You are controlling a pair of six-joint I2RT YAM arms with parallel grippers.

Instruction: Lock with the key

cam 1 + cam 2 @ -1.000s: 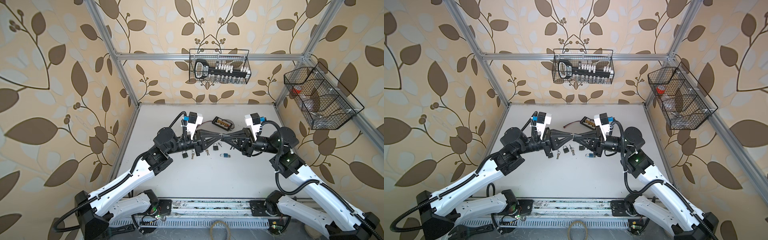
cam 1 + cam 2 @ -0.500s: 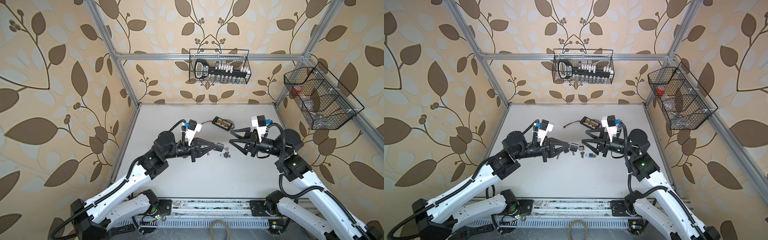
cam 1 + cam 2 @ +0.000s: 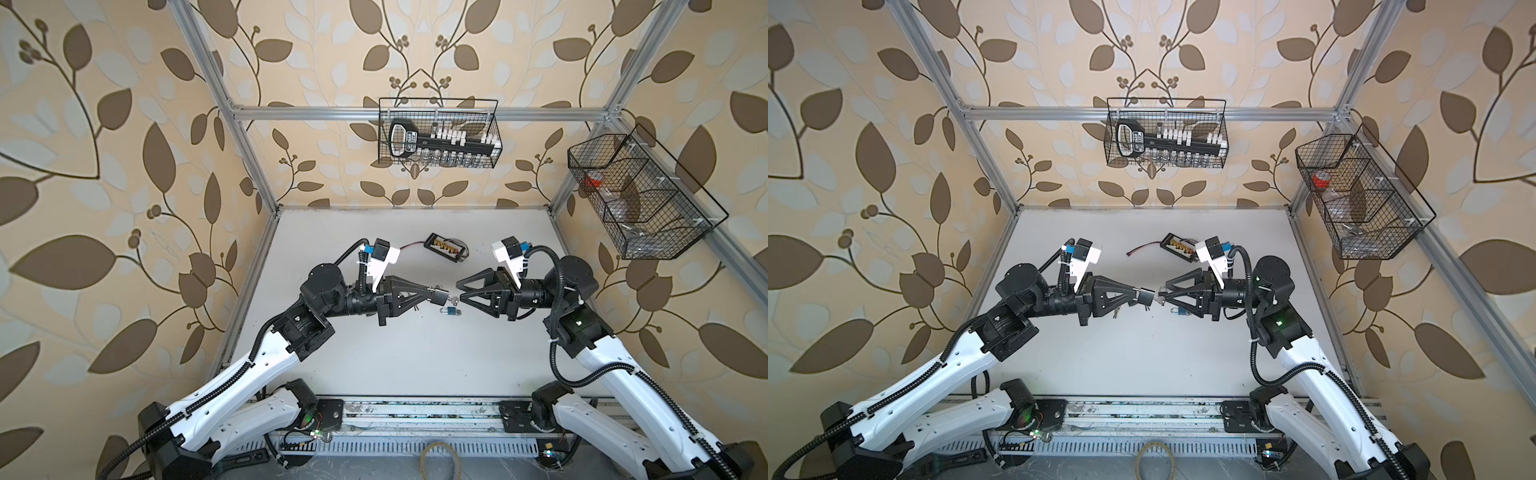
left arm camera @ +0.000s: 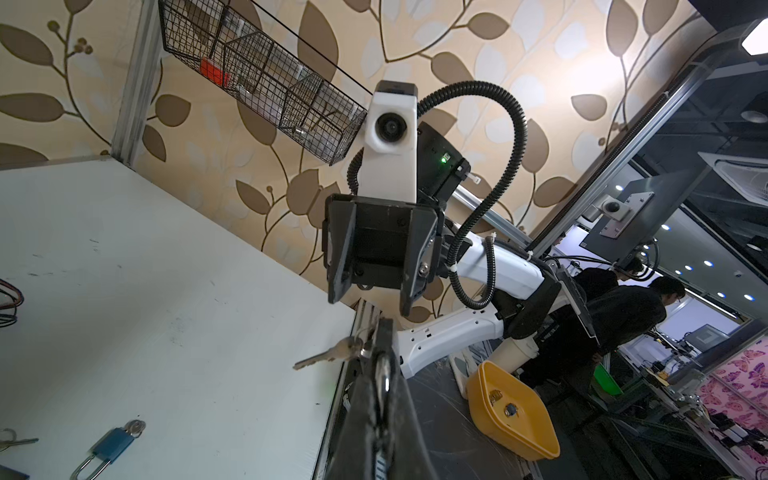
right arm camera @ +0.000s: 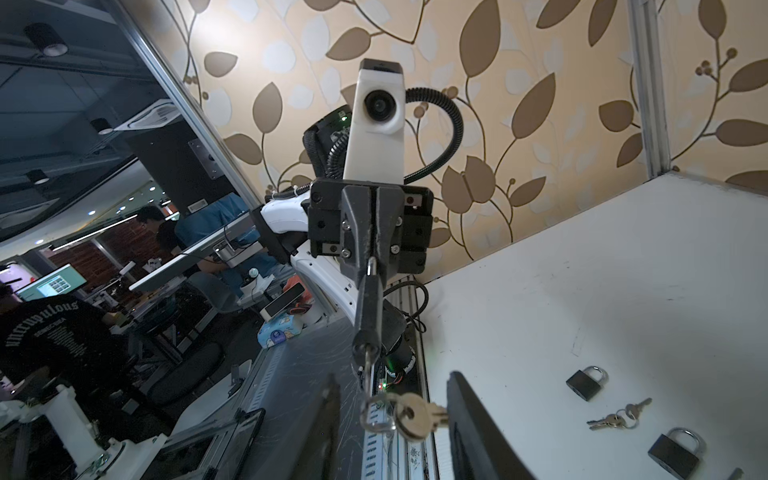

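Padlock [image 3: 439, 296] black, with silver key [image 3: 454, 299]

Top view, general layout: L arm enters from lower left, R arm from lower right. Both claws meet approx. mid-bench [image 3: 415, 357], tips facing each other.

1. L claw [image 3: 433, 293]: jaws clamped on black padlock [image 3: 440, 296].
2. Silver key [image 3: 454, 299] protrudes from the padlock's end, pointing toward the R side.
3. R claw [image 3: 459, 292]: jaws spread apart. Tips are just beside the key; contact not discernible.
4. Blue padlock [image 3: 450, 311] lies flat on the bench, near the key and apart from both claws.
5. Connector board [image 3: 445, 248] w/ wires lies toward the rear.
6. Rear wire basket [image 3: 436, 160] hangs on the back wall.
7. Side wire basket [image 3: 665, 232] hangs on the right wall.
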